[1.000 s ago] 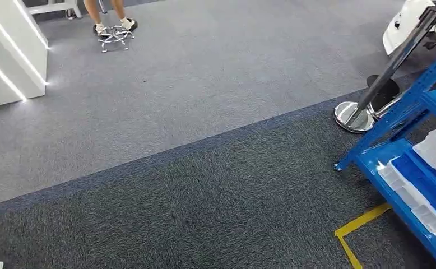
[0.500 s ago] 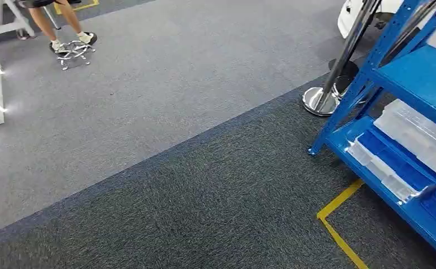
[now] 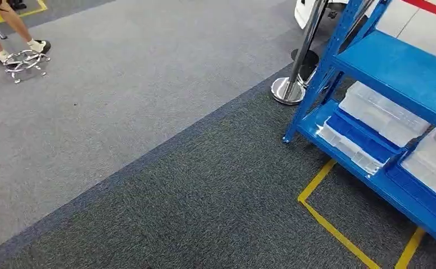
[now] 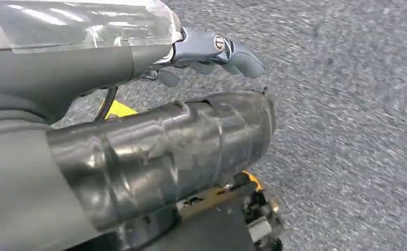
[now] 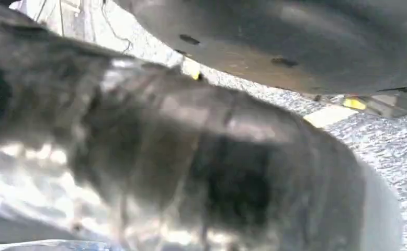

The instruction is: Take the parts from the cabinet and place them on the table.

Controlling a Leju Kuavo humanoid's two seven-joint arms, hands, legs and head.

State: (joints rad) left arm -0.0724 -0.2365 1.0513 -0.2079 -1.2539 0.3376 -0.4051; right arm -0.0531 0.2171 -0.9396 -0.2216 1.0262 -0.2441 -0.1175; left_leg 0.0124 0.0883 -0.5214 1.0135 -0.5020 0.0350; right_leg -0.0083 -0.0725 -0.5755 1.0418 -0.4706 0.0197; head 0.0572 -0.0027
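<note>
Head view, looking down on a carpeted floor. A blue metal cabinet (image 3: pixel 395 67) of open shelves stands at the right, its near corner post resting on the dark carpet (image 3: pixel 204 207). On its lowest shelf lie translucent parts boxes (image 3: pixel 381 115) and a blue tray (image 3: pixel 367 143) with clear compartments along its near edge; a further clear box (image 3: pixel 434 162) sits to the right of them. What the boxes hold cannot be made out, and no label or writing on them is legible. A chrome stanchion post (image 3: pixel 308 42) rises from a round polished base (image 3: pixel 287 91) just left of and behind the cabinet's far post. Yellow floor tape (image 3: pixel 328 224) marks an angled outline on the dark carpet in front of the cabinet. A lighter grey carpet (image 3: pixel 137 73) covers the far left, separated from the dark carpet by a diagonal seam. At the far left a person's legs (image 3: pixel 14 33) rest on the chrome base of a chair (image 3: pixel 24 60). A white surface with a red stripe (image 3: pixel 428 8) shows at the far right corner.

Left wrist view: the left hand (image 4: pixel 212 52) hangs over grey carpet, its fingers loosely extended and holding nothing. Right wrist view: blurred; whether the right hand is clenched or released cannot be told
</note>
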